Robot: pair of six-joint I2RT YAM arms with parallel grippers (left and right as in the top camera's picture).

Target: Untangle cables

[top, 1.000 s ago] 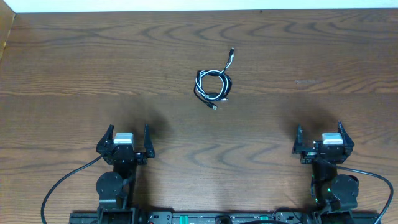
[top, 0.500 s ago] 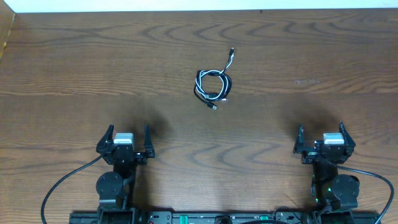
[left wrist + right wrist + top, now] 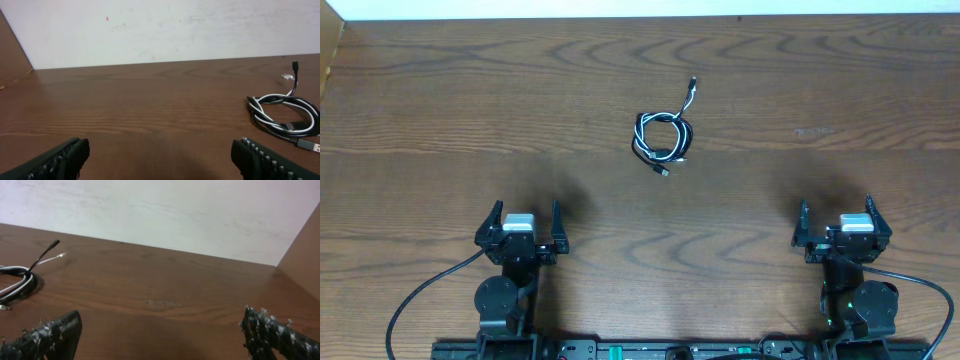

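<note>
A small coiled bundle of a black cable and a white cable lies on the wooden table, far of centre, with plug ends sticking out at top and bottom. It shows at the right in the left wrist view and at the left edge in the right wrist view. My left gripper is open and empty near the front left, well short of the bundle. My right gripper is open and empty near the front right, also far from it.
The wooden table ends at a white wall along the far edge. A wooden side panel rises at the left and another at the right. Thick black arm wires loop at the front.
</note>
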